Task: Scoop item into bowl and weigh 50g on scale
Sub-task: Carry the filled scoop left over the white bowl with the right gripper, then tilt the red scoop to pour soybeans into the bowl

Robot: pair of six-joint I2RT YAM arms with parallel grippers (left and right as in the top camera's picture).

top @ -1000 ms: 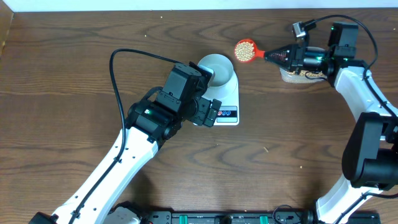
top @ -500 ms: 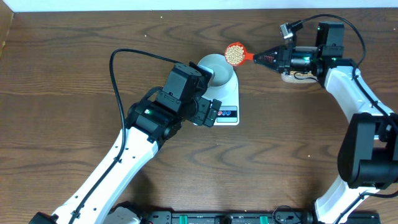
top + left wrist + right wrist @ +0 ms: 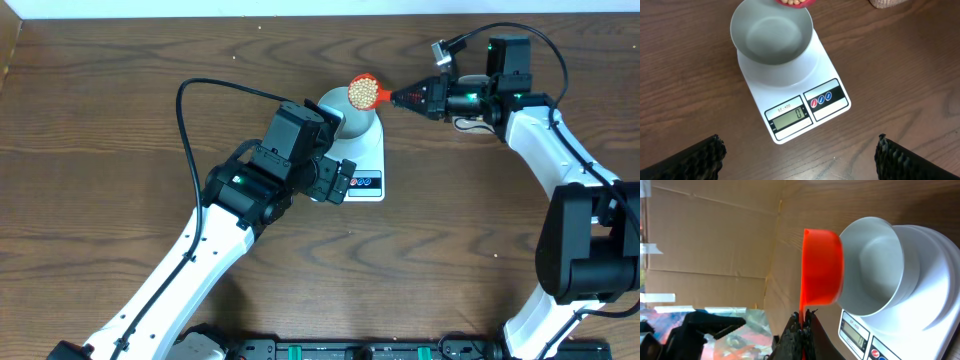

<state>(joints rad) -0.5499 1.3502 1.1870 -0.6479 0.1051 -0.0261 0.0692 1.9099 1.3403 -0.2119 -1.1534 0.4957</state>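
My right gripper point(image 3: 412, 97) is shut on the handle of a red scoop point(image 3: 363, 91) full of tan beans point(image 3: 361, 93), held level at the far right rim of the pale bowl point(image 3: 352, 117). The bowl is empty and stands on the white scale point(image 3: 364, 160), whose display point(image 3: 788, 116) reads 0. In the right wrist view the scoop point(image 3: 821, 267) sits beside the bowl point(image 3: 874, 265) with my gripper point(image 3: 801, 325) clamped on its handle. My left gripper point(image 3: 800, 155) is open and empty, hovering over the table just in front of the scale point(image 3: 795, 97); the bowl point(image 3: 771, 33) lies beyond it.
A tub of beans point(image 3: 470, 122) sits at the far right, mostly hidden behind my right arm; its edge shows in the left wrist view point(image 3: 889, 3). A few stray beans point(image 3: 497, 253) lie on the table at the right. My left arm point(image 3: 250, 185) covers the scale's left side.
My right gripper has carried the filled scoop leftward from near the tub to the bowl's rim. The left arm has not moved.
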